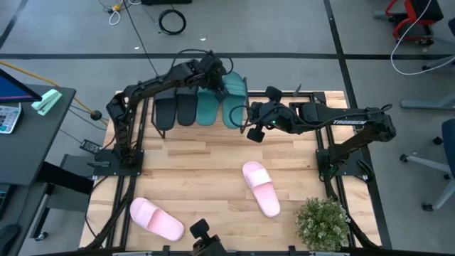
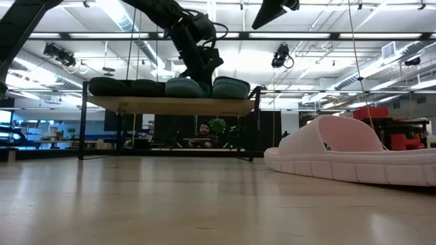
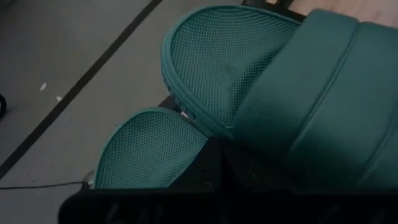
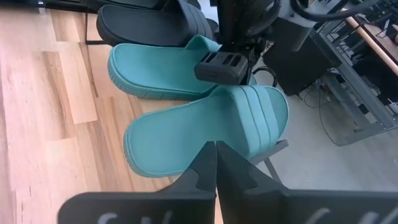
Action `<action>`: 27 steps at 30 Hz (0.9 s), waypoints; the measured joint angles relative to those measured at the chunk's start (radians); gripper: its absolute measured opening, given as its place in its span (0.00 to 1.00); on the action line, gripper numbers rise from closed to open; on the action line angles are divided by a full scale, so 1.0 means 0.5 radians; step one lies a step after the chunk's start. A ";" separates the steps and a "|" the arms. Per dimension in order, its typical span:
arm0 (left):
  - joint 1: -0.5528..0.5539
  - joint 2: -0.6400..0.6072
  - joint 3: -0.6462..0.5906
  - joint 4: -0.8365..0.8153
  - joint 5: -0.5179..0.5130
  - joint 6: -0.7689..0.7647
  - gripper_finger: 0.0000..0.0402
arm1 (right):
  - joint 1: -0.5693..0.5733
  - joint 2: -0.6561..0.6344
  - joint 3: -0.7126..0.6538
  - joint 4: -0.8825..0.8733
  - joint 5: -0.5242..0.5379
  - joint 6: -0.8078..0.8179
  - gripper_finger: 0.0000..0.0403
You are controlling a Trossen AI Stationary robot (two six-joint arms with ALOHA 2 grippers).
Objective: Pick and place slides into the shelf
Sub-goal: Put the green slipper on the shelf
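Observation:
The shelf (image 2: 170, 104) stands at the table's far side. Resting on its plank top side by side are two black slides (image 1: 175, 110) and two teal slides (image 1: 207, 107) (image 1: 233, 99). The right-hand teal slide (image 4: 205, 130) juts past the far edge. My left gripper (image 1: 213, 71) reaches down over the teal slides' far ends (image 2: 203, 71); its contact with them is hidden. My right gripper (image 4: 216, 163) is shut and empty, raised above the table just right of the right-hand teal slide (image 1: 252, 134). Two pink slides (image 1: 259, 186) (image 1: 156, 218) lie sole-down on the table.
A potted plant (image 1: 323, 224) stands at the table's near right corner. The arms' black frames (image 1: 124, 142) (image 1: 334, 160) stand at the table's left and right sides. In the low view a pink slide (image 2: 347, 153) fills the right foreground.

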 joint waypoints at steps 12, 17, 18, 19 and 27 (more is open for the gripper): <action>-0.002 -0.005 0.162 -0.072 0.002 -0.002 0.00 | 0.000 0.000 0.000 -0.017 0.000 0.000 0.01; -0.032 -0.017 0.161 -0.084 0.000 -0.001 0.00 | 0.000 0.000 0.000 -0.042 0.000 -0.001 0.01; -0.050 -0.028 0.161 -0.082 0.000 0.000 0.00 | 0.000 0.000 0.000 -0.048 0.000 -0.001 0.01; -0.068 -0.034 0.162 -0.061 -0.001 0.005 0.00 | 0.000 0.000 0.000 -0.050 0.000 -0.001 0.01; -0.121 -0.049 0.164 -0.045 0.003 0.016 0.00 | 0.000 0.000 0.000 -0.053 0.000 0.008 0.01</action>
